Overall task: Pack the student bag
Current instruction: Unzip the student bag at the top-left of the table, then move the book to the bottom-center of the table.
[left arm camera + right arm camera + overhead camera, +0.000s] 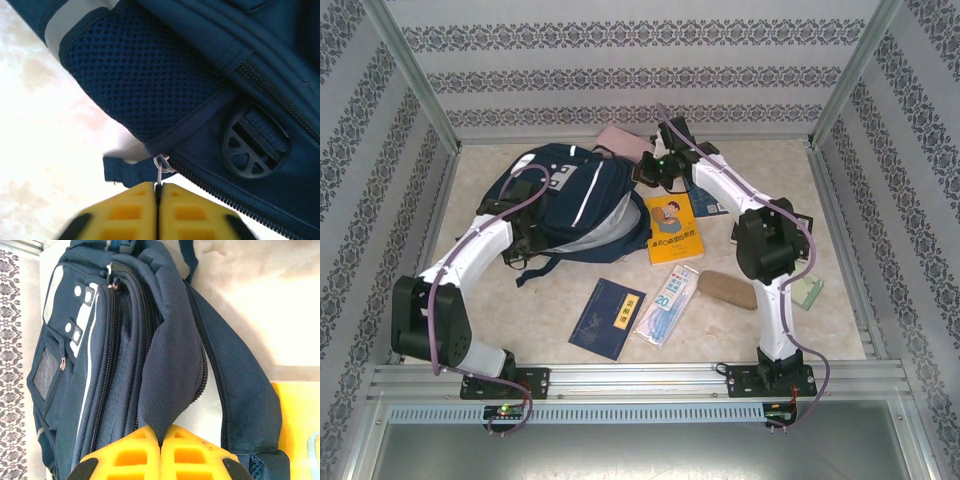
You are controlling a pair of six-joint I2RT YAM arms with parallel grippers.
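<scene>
The student bag (pixel 570 205), navy blue with pale stripes, lies on its side at the back left of the table. My left gripper (pixel 158 186) is shut on the metal zipper pull (pixel 159 172), by the mesh side pocket (pixel 145 80) and a black strap buckle (pixel 252 145). In the top view the left gripper (pixel 525 192) sits at the bag's left end. My right gripper (pixel 161 431) is shut on a fold of the bag's fabric flap (pixel 170 375) beside the open zipper, at the bag's right end (pixel 645 172). White lining (pixel 210 410) shows in the opening.
To the right of the bag lies a yellow book (pixel 672 228). A navy booklet (pixel 610 318), a clear packet (pixel 667 303) and a brown pouch (pixel 727 290) lie nearer the front. A pink item (pixel 623 140) lies behind the bag, a green item (pixel 808 290) at the right. Patterned walls enclose the table.
</scene>
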